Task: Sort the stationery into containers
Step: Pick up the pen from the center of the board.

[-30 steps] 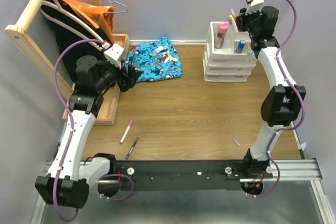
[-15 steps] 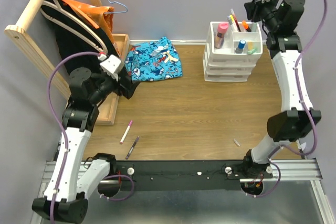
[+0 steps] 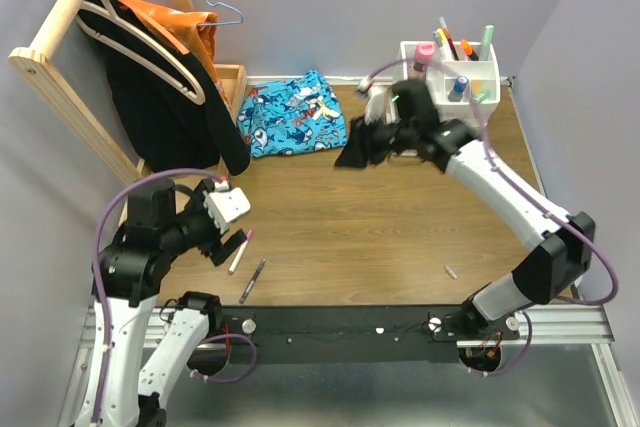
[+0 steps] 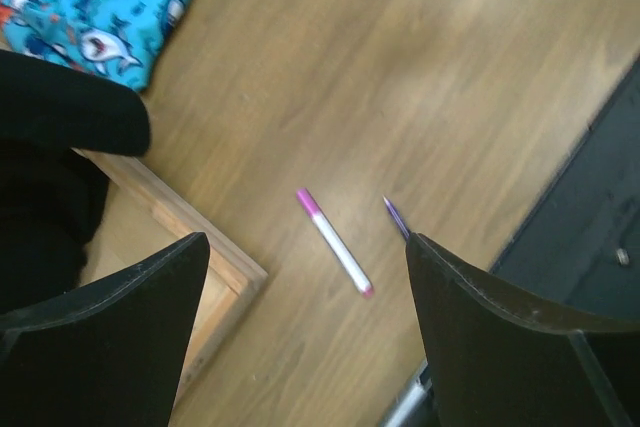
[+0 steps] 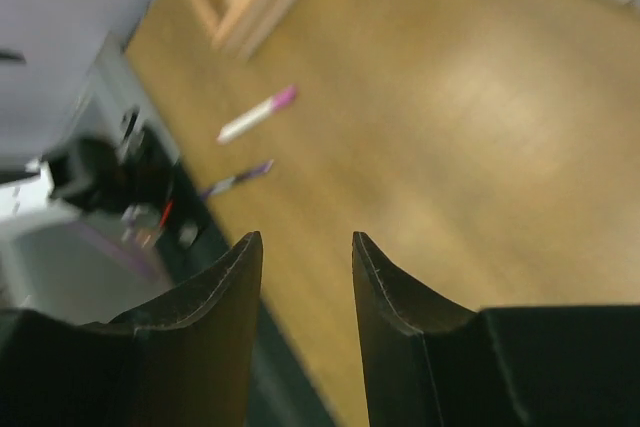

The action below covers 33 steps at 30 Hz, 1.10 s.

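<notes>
A white pen with pink ends and a dark purple pen lie on the wooden table near the front left. My left gripper hovers high near them, open wide; in the left wrist view the white pen lies between its fingers and the purple pen's tip shows by the right finger. My right gripper hangs open and empty over the table's middle, its wrist view blurred. The white organiser at the back right holds several pens and a pink tube.
A blue patterned cloth lies at the back. A wooden tray and a rack with hangers and dark clothes stand on the left. A small white bit lies front right. The black rail runs along the near edge.
My left arm has dropped from beside the cloth to well above the table near the two pens. My right arm has swung from the organiser to the table's middle, its jaws widening.
</notes>
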Each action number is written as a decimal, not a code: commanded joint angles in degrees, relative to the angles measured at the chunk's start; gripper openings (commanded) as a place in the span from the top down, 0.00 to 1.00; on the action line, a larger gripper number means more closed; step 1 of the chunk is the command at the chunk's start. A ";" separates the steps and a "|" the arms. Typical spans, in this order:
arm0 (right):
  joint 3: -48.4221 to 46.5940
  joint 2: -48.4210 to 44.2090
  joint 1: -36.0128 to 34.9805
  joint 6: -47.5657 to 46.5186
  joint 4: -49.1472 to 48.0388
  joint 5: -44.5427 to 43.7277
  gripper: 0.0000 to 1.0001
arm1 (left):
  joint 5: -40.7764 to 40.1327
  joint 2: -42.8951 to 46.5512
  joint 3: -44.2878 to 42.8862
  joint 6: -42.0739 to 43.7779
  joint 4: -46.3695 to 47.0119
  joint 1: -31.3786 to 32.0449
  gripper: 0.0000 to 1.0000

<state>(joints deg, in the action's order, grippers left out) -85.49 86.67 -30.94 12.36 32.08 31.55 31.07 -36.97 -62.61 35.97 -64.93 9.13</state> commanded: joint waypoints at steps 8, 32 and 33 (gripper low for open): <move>11.74 2.80 -6.15 9.53 -3.06 -5.61 0.56 | -2.59 -2.58 1.87 17.38 -22.35 0.19 0.16; 18.96 -6.69 -5.71 8.12 -5.18 -14.59 0.54 | -26.12 -31.23 12.42 -15.38 12.44 14.25 0.37; 18.87 -6.61 -5.45 8.29 -5.09 -14.50 0.54 | -27.19 -32.62 12.42 -15.75 13.15 14.34 0.37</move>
<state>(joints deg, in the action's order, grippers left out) -66.54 80.36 -37.04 19.97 27.90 18.85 11.84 -67.05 -49.71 29.15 -60.38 23.03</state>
